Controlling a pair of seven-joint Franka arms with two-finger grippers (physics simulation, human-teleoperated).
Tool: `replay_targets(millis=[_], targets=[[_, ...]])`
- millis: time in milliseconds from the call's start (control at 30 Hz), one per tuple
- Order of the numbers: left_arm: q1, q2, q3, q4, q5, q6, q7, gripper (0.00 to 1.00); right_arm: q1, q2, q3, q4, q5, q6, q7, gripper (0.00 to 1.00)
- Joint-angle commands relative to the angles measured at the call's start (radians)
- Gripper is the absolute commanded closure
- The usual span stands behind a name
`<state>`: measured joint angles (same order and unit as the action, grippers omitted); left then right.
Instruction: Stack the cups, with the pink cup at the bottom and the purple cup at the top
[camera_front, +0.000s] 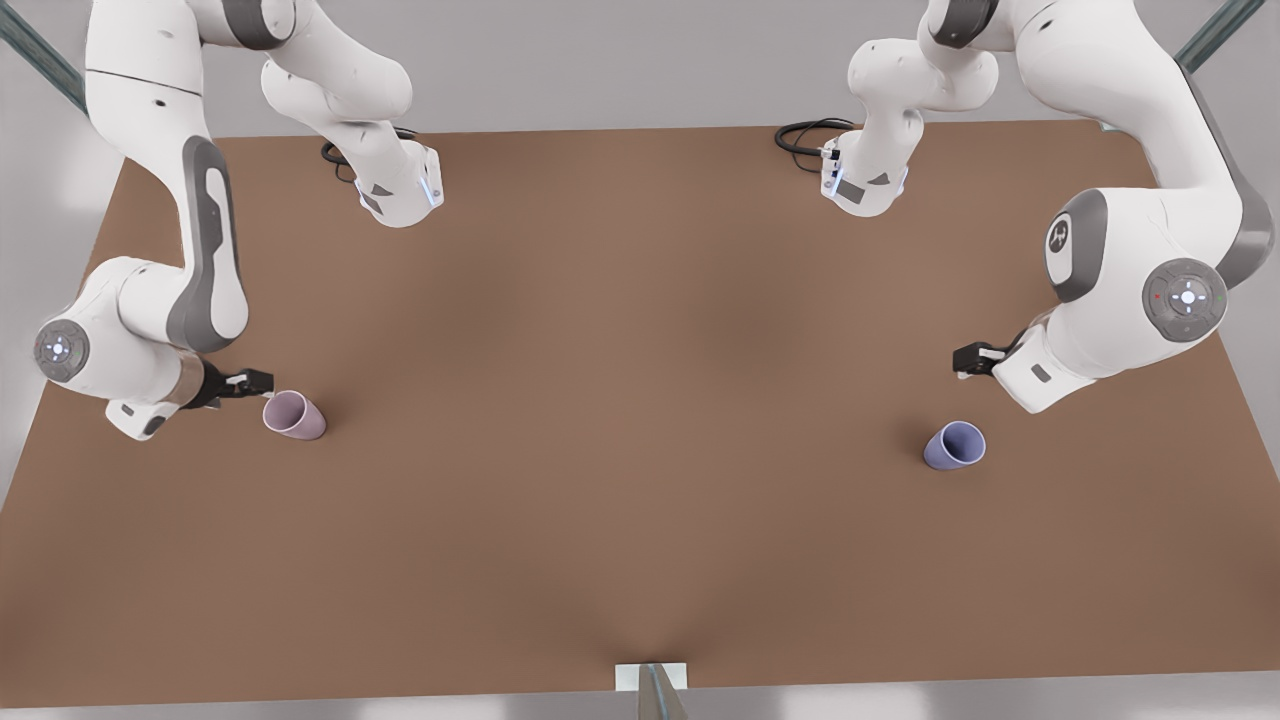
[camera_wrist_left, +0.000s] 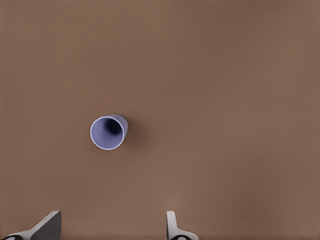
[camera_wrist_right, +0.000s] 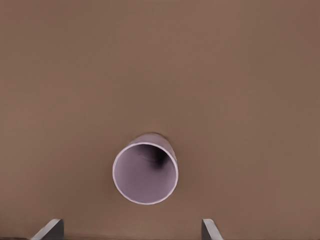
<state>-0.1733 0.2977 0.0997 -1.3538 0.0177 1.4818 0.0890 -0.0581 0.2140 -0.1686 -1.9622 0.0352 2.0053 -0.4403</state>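
The pink cup (camera_front: 294, 415) stands mouth up on the brown table at the front view's left. My right gripper (camera_front: 255, 381) hovers just beside and above it, open. In the right wrist view the pink cup (camera_wrist_right: 145, 171) sits close below the spread fingers of the right gripper (camera_wrist_right: 131, 226). The purple cup (camera_front: 955, 445) stands mouth up at the front view's right. My left gripper (camera_front: 966, 360) hangs higher and a little behind it, open. In the left wrist view the purple cup (camera_wrist_left: 108, 132) looks small and lies ahead of the left gripper (camera_wrist_left: 111, 222).
The brown table (camera_front: 640, 400) spans the whole scene, with a wide stretch between the two cups. Black cables (camera_front: 805, 135) lie by the arm bases at the back edge. A small metal post (camera_front: 652, 690) stands at the middle of the front edge.
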Motion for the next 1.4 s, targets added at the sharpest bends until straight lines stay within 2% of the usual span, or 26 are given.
replay_targets(millis=[0,133,267,333,533,633,667,700,733,767,800,900,1367], targets=[[0.0,0.0,0.0,-0.001,-0.001,0.0,0.0,0.0,-0.008,-0.002,0.0,-0.007,0.0,0.001,-0.003,0.0],[0.002,0.006,0.002,0.001,-0.001,-0.002,0.002,0.0,-0.054,0.016,-0.002,-0.099,0.017,0.081,-0.1,0.0],[0.003,0.012,0.002,0.001,-0.001,0.0,0.002,0.0,-0.049,0.067,-0.006,-0.119,0.035,0.174,-0.15,0.0],[0.005,0.017,0.002,0.001,-0.001,0.002,0.002,0.0,-0.046,0.07,-0.006,-0.196,0.035,0.316,-0.19,0.0],[0.006,0.017,0.002,0.001,-0.002,0.002,0.002,0.0,-0.054,0.102,-0.008,-0.221,0.035,0.4,-0.19,0.01],[0.009,0.026,0.002,0.002,-0.001,0.003,0.002,0.0,-0.054,0.114,-0.008,-0.219,0.035,0.438,-0.19,0.09],[0.009,0.026,0.002,0.004,-0.001,0.003,0.002,0.0,-0.054,0.123,-0.006,-0.221,0.035,0.444,-0.19,0.15],[0.009,0.026,0.002,0.004,-0.002,0.003,0.002,0.0,-0.052,0.125,-0.006,-0.219,0.035,0.444,-0.189,0.28],[0.009,0.026,0.002,0.004,-0.001,0.003,0.002,0.0,-0.052,0.125,-0.006,-0.216,0.035,0.454,-0.189,0.37],[0.009,0.026,0.002,0.004,-0.002,0.003,0.003,0.0,-0.052,0.13,-0.006,-0.218,0.035,0.458,-0.187,0.38],[0.009,0.026,0.002,0.004,-0.001,0.003,0.003,0.0,-0.052,0.13,-0.006,-0.219,0.037,0.458,-0.187,0.45],[0.009,0.026,0.003,0.004,-0.001,0.003,0.005,0.0,-0.049,0.134,-0.006,-0.218,0.037,0.455,-0.184,0.78],[0.012,0.038,0.032,0.007,-0.007,0.012,0.012,0.0,-0.013,0.127,0.003,-0.21,0.04,0.441,-0.172,0.79]])
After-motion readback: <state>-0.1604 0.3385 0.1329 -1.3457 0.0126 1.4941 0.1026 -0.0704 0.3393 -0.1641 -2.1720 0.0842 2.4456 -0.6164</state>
